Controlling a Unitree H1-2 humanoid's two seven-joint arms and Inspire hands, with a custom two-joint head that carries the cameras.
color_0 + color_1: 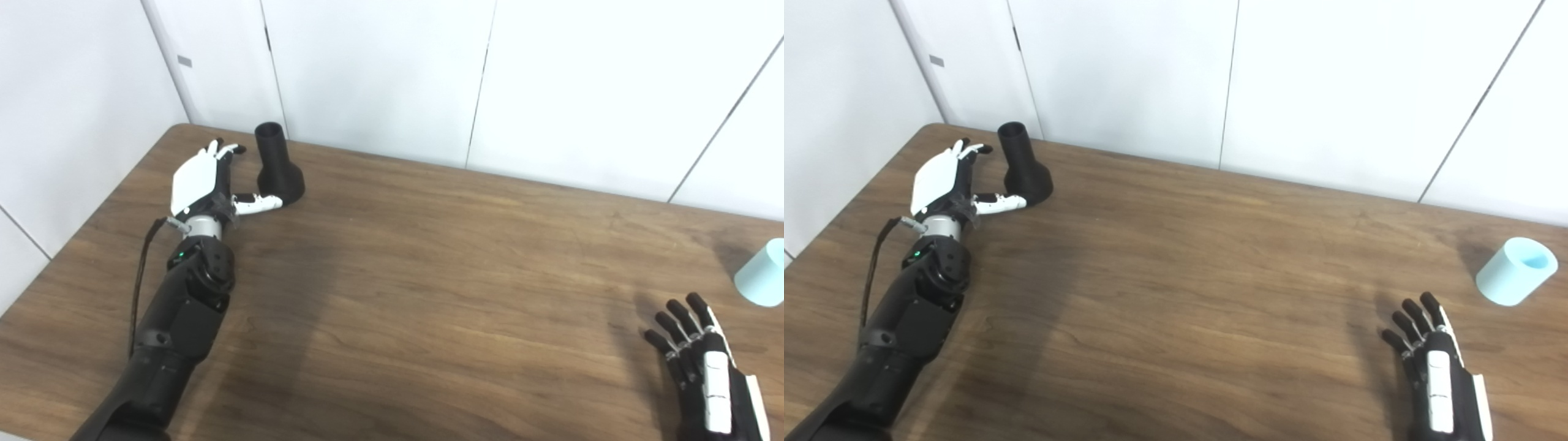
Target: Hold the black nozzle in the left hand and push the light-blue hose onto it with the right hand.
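Surface: a brown wood-grain surface (1176,275) set against white wall panels (1127,73); both arms come in from the bottom edge.

Black nozzle: the black nozzle (278,166) stands upright near the far left corner of the surface, wide flared base down, narrow open tube pointing up.

Left hand: the left hand (202,184) lies just to the left of the black nozzle, white back turned up, fingers spread and stretched toward the wall. It holds nothing.

Left thumb: the thumb (260,203) sticks out to the right and its tip reaches the foot of the nozzle's base; whether it is actually touching cannot be told from either view.

Left fingers: the fingers (222,149) sit beside the nozzle's tube with a clear gap, not wrapped around it.

Light-blue hose: the light-blue hose (1516,271) is a short, stubby tube piece lying tilted at the far right of the surface, its open end facing up and to the right. In the left eye view it is cut off by the picture's right edge.

Right hand: the right hand (1436,361) rests low near the bottom right, fingers apart and extended, empty. The hose lies beyond it and to its right, near but not touching.

Nozzle and hose: well apart, on opposite sides of the surface.
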